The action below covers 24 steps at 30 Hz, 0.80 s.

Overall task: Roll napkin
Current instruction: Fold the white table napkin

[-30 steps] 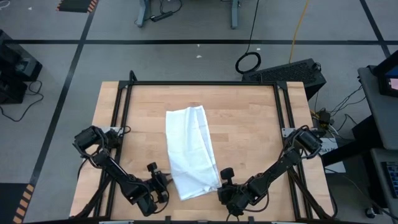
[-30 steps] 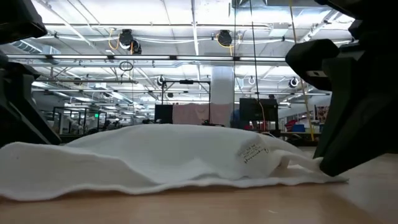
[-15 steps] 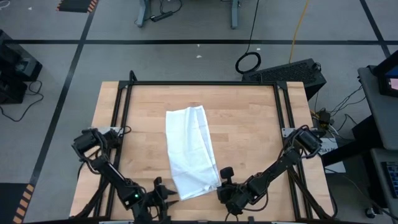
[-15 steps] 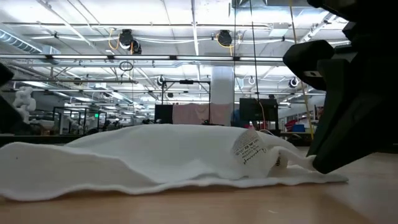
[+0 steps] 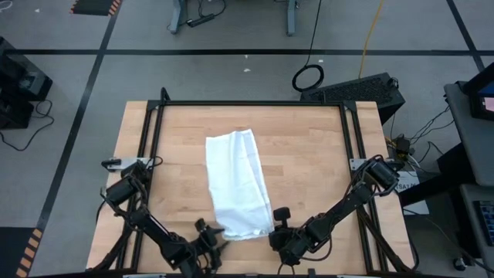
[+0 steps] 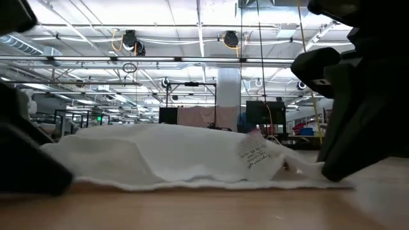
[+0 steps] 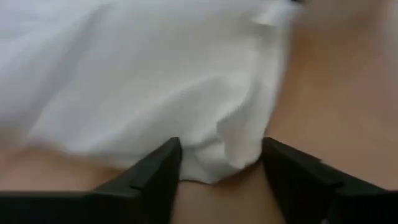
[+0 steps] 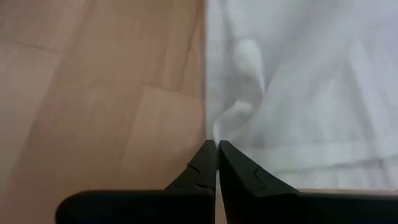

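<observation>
Napkin (image 5: 238, 185) corner between spread left jaws (image 7: 217, 165); right jaws (image 8: 216, 155) pinched on its edge.

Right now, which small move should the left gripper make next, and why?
Probably close the left gripper on the napkin. Its fingers stand open around the near corner, while the right gripper is shut on the other near corner, so both could then begin rolling.

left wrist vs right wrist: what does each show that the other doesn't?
Left wrist only: the left gripper open, fingers straddling a bunched corner of the napkin.

Right wrist only: the right gripper shut, its tips at a puckered fold on the napkin's edge; whether cloth is pinched can't be told.

Both: the white napkin lying on the wooden table.
</observation>
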Tool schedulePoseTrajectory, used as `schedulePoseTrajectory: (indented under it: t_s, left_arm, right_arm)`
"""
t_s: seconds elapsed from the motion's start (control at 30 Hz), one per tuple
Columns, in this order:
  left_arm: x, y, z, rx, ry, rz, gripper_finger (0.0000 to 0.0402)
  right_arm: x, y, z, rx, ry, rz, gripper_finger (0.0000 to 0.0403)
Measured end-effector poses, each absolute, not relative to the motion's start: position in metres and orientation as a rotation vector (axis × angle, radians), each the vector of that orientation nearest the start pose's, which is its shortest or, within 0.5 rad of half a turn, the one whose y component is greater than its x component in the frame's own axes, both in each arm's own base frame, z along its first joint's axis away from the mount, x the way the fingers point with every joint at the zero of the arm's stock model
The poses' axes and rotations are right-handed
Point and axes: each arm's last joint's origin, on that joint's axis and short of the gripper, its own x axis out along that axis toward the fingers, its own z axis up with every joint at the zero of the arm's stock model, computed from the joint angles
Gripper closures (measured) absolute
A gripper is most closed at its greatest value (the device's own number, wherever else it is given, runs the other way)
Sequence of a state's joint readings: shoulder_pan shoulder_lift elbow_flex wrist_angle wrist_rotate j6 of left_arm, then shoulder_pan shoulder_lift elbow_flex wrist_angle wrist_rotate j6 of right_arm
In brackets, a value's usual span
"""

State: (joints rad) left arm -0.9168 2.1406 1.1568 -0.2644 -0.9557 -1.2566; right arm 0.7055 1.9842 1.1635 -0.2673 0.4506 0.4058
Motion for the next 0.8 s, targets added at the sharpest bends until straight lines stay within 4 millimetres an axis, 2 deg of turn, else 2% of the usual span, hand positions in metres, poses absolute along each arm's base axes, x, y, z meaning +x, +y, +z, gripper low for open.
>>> schedulePoseTrajectory:
  t_s: [0.27,0.37,0.43,0.53,0.8]
  left_arm:
    - [0.209,-0.275,0.092,-0.092,0.623,0.541,0.0347]
    - [0.202,-0.275,0.102,-0.108,0.62,0.542,0.0378]
    - [0.201,-0.276,0.106,-0.132,0.615,0.536,0.0376]
    - [0.203,-0.28,0.108,-0.19,0.624,0.518,0.0349]
    - [0.206,-0.283,0.106,-0.281,0.628,0.516,0.0216]
  right_arm:
    - [0.303,0.242,0.131,-0.1,0.885,-0.004,0.0403]
    - [0.307,0.242,0.134,-0.073,0.825,-0.048,0.0403]
    - [0.31,0.241,0.135,-0.062,0.797,-0.058,0.0403]
    - [0.312,0.24,0.136,-0.061,0.783,-0.062,0.0403]
    - [0.315,0.239,0.138,-0.055,0.768,-0.063,0.0403]
